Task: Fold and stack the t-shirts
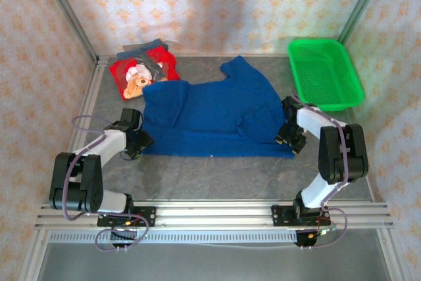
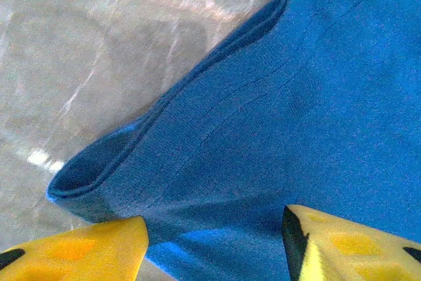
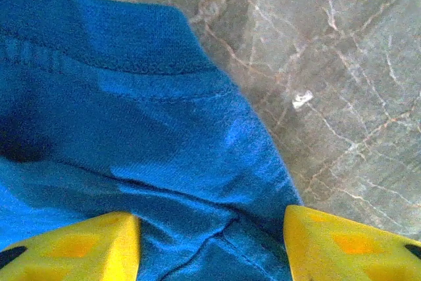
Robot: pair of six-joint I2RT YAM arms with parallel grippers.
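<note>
No lettering, label, brand or number can be read in any view. The red t-shirt (image 1: 141, 74) at the back left of the counter (image 1: 217, 176) carries a teddy-bear picture, too small to show any words. The royal-blue t-shirt (image 1: 210, 113) spread mid-counter lies with a plain face up.

Bright, even light fills the top external view, with a soft grey shadow on the back wall (image 1: 217, 4) and slight overall softness. In the left wrist view white glare streaks wash out the table (image 2: 99, 51); the weave of the royal-blue t-shirt (image 2: 316, 97) shows clearly. In the right wrist view a dark shadow pools on the t-shirt's left side
</note>
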